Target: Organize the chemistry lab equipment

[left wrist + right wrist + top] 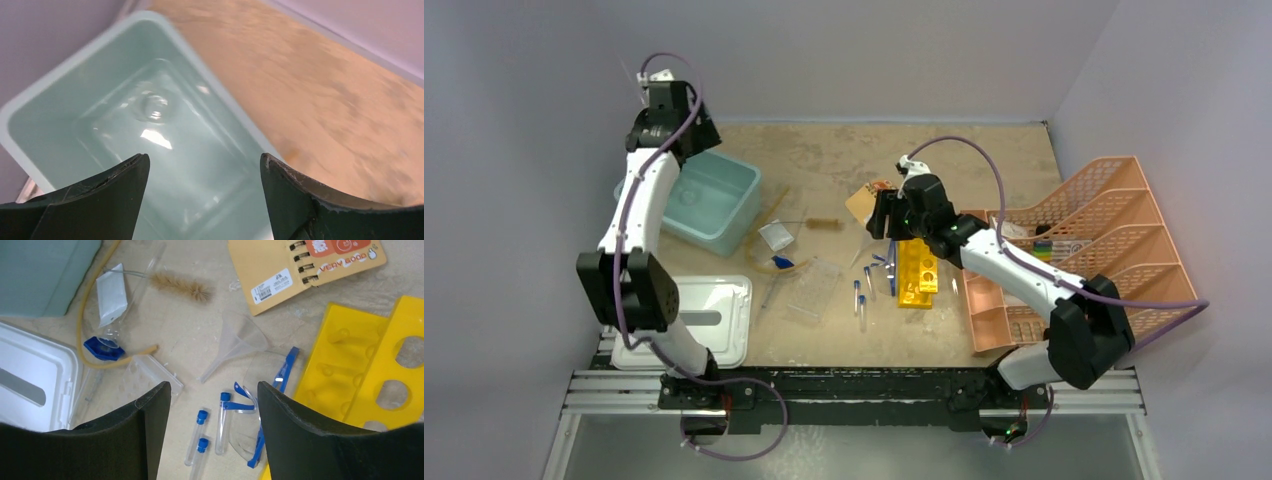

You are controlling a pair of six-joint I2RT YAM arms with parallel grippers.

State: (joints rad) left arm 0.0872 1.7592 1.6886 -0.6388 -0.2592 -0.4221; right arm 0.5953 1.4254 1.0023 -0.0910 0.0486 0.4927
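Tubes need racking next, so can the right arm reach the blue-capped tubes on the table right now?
Probably yes. The right claw hangs open behind the blue-capped tubes, nothing covering them; the safety goggles lie close beside one tube and might get nudged.

Blue-capped tubes (222,425) lie flat mid-bench, caps pointing far. Two yellow racks (916,272) overlap just to their right. Clear tube rack (812,290) lies flat to their left. Brush (182,286) and small bag (111,292) lie farther back. Clear dish (156,106) sits in teal tub (45,120), far left.

tubes (861,296) left of racks (916,273), organiser (1114,215) right
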